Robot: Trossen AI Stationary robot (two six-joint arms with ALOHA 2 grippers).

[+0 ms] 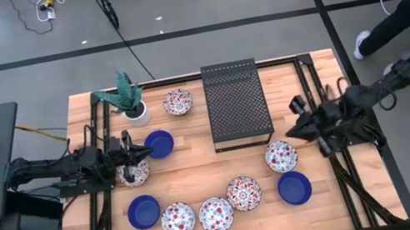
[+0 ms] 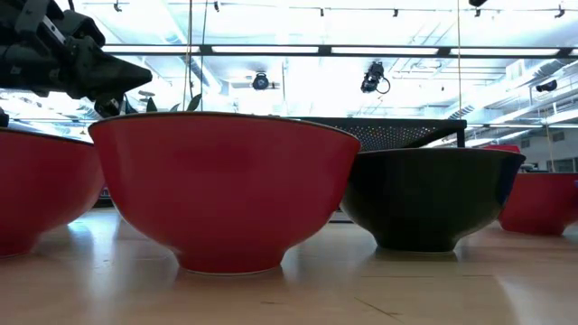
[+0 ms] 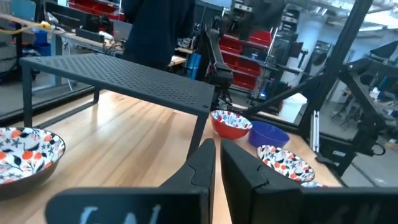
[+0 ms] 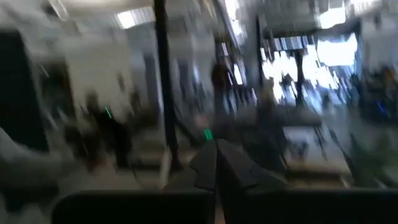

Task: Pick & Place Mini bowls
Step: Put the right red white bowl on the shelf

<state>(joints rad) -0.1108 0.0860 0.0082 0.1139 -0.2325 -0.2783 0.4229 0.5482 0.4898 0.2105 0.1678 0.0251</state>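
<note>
High view: the wooden desk [image 1: 197,163] carries a black perforated rack [image 1: 236,103] at twelve o'clock of its middle, and a potted plant [image 1: 129,99] at ten o'clock. The mini bowls curve along the six o'clock side: a blue bowl [image 1: 143,211], three floral bowls [image 1: 215,214], another blue one [image 1: 294,187], and a floral bowl [image 1: 281,155] at four o'clock. One floral bowl [image 1: 178,101] sits just beside the plant, and a blue bowl [image 1: 159,143] and a floral bowl [image 1: 134,174] lie at nine o'clock. There the left gripper [image 1: 146,151] hovers, its fingers [image 3: 202,163] nearly closed and empty. The right gripper [image 1: 291,132] is moving at three o'clock, fingers closed, holding nothing. The bowls look glazed, so probably stiff, slippery, light and chippable; pinching one wall over the rim seems safest.
</note>
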